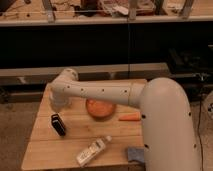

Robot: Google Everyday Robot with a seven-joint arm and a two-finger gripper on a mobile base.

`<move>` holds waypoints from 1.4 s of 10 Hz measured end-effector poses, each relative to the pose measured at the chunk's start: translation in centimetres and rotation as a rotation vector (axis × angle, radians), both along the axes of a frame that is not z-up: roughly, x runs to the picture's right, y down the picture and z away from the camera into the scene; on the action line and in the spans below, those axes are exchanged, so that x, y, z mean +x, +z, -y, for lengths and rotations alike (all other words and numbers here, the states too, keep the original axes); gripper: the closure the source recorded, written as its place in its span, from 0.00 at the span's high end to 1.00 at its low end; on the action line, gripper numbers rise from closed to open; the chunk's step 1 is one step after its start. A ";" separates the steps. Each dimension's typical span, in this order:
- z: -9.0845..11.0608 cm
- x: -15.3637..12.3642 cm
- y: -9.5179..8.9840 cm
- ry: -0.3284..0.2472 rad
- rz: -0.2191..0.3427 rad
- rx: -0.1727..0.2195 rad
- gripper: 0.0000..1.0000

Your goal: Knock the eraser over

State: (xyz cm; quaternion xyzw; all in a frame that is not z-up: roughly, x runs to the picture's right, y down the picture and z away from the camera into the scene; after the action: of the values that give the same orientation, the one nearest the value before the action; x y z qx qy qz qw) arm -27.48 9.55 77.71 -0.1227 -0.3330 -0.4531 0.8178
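Observation:
The eraser (58, 125) is a small black block with pale stripes. It stands upright on the left part of the wooden table (45, 150). My white arm reaches from the lower right across the table to the far left. The gripper (59, 103) hangs down from the wrist at the table's back left, just behind and above the eraser and apart from it.
An orange bowl (100, 108) sits mid-table under the arm, with a carrot (130, 117) to its right. A white bottle (92, 151) lies near the front edge, beside a blue-grey cloth (135, 154). Dark shelving stands behind the table.

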 end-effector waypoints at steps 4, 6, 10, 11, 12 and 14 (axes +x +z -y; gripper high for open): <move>-0.3 0.0 0.0 0.008 -0.008 -0.018 0.05; -0.5 -0.1 0.0 0.012 -0.010 -0.026 0.05; -0.7 -0.1 0.1 0.022 -0.017 -0.040 0.05; -0.7 0.0 0.1 0.029 -0.020 -0.049 0.05; -0.8 0.0 0.0 0.036 -0.024 -0.056 0.05; -0.8 0.0 0.1 0.037 -0.025 -0.059 0.05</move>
State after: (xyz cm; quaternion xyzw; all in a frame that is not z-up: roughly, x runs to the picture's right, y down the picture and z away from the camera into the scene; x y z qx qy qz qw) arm -27.44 10.38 77.78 -0.1465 -0.3380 -0.4264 0.8261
